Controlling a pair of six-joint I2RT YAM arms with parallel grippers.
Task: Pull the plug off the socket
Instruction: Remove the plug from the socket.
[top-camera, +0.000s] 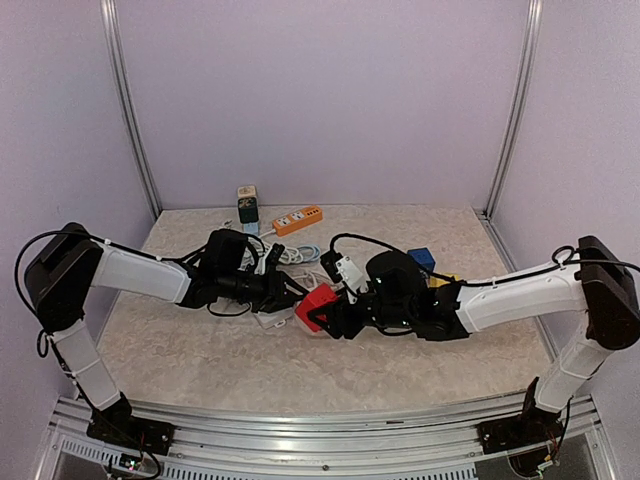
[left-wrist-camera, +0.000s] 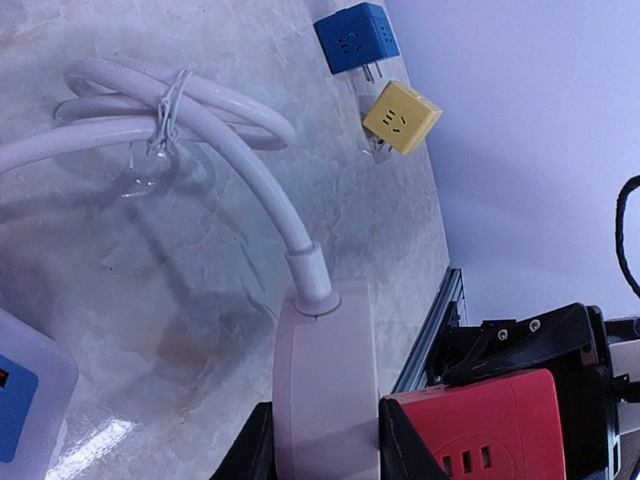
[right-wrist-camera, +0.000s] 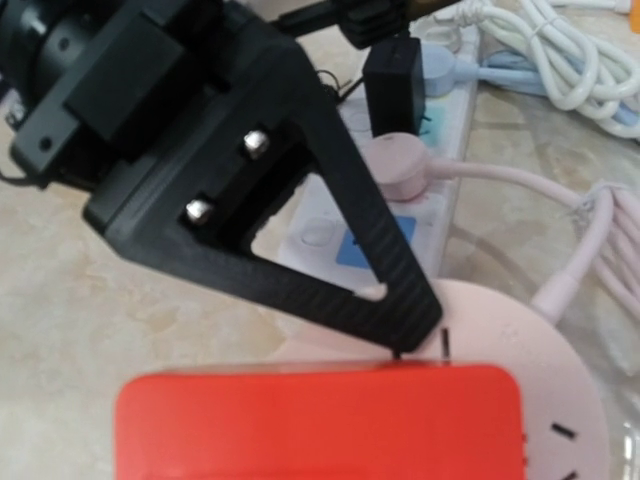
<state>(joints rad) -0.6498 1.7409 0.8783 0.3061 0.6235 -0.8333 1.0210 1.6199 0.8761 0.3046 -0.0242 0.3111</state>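
**Left claw** (top-camera: 290, 292): closed tight on the socket (left-wrist-camera: 325, 380), which is pinched by its flat faces between the fingers.

**Right claw** (top-camera: 325, 312): closed part-way round the plug (left-wrist-camera: 478, 425), a red block gripped at the claw's tip.

**Plug, position:** pressed against the socket's face, directly between the two claws. Whether the pins are seated or partly drawn cannot be told.

**Risks, as judged:**
- A pull off the pin axis may bind or bend the pins, since the claws meet at an angle.
- The socket may slip from the left claw, as only smooth flat faces are held. Both parts would then be dragged together.
- The plug's glossy faces may slide out of the right claw if the pins hold hard.
- The cable (left-wrist-camera: 260, 175), looped and tied ahead of the left claw, may be tugged taut.
- A white strip (right-wrist-camera: 440, 130) lies just beyond the left claw and may be knocked on release.

**Surface:** a table (top-camera: 200, 350) in pale marbled finish, glossy enough for reflections to be seen. A blue cube (left-wrist-camera: 355, 35) and a yellow cube (left-wrist-camera: 400, 117) lie behind the right claw. An orange strip (top-camera: 297, 219) lies well beyond both claws.

**Room:** enclosed by plain lilac walls (top-camera: 320, 100). A metal rail (top-camera: 300, 415) is fitted at the near edge.
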